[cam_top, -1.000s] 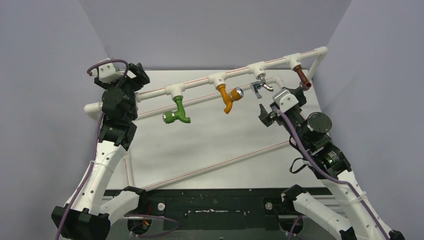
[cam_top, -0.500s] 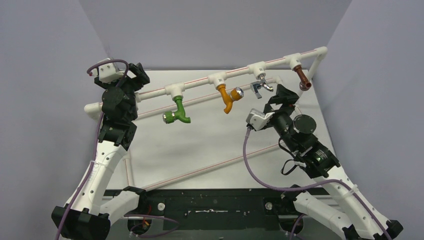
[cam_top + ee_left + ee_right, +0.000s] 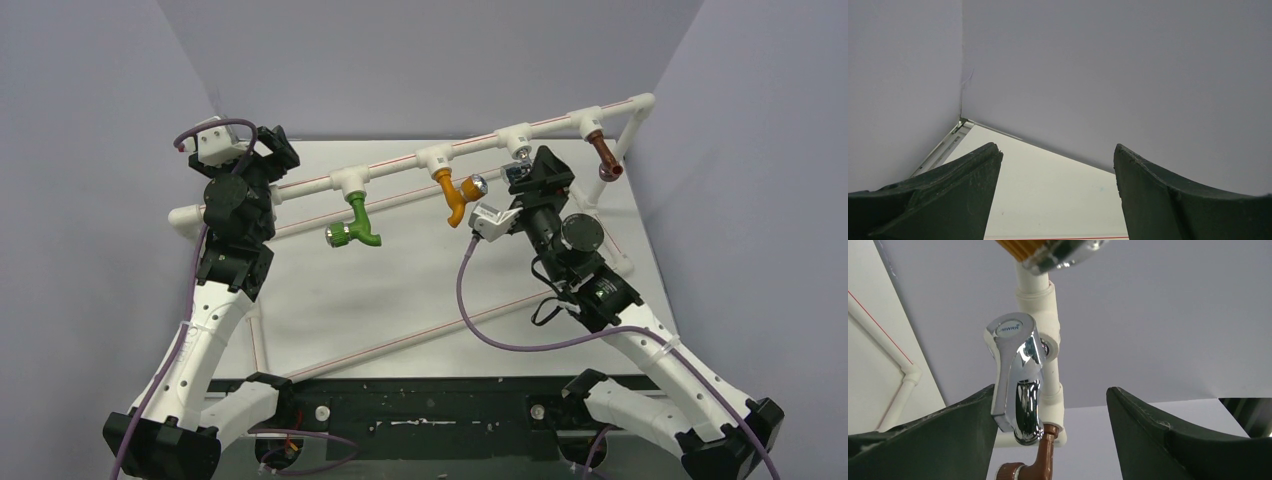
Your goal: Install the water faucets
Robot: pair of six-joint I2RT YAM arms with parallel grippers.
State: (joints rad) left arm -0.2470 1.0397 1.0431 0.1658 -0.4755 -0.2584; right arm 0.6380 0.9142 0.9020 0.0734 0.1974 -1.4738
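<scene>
The right gripper [image 3: 1051, 395] is held with fingers spread, nothing pinched. Between them hangs the chrome faucet [image 3: 1018, 385], close to one finger and well apart from the other; contact cannot be told. Beyond the fingers the brown faucet [image 3: 1047, 442] is seen, and the orange faucet [image 3: 455, 200] and green faucet [image 3: 352, 225] farther along the white pipe [image 3: 395, 167]. The left gripper [image 3: 1055, 200] is spread on nothing. All four appear seated; tightening of the chrome one is judged to be left.

Robot lab test booth; plain grey walls [image 3: 420, 60] enclose white table [image 3: 400, 290]; mock pipe frame [image 3: 395, 168]
</scene>
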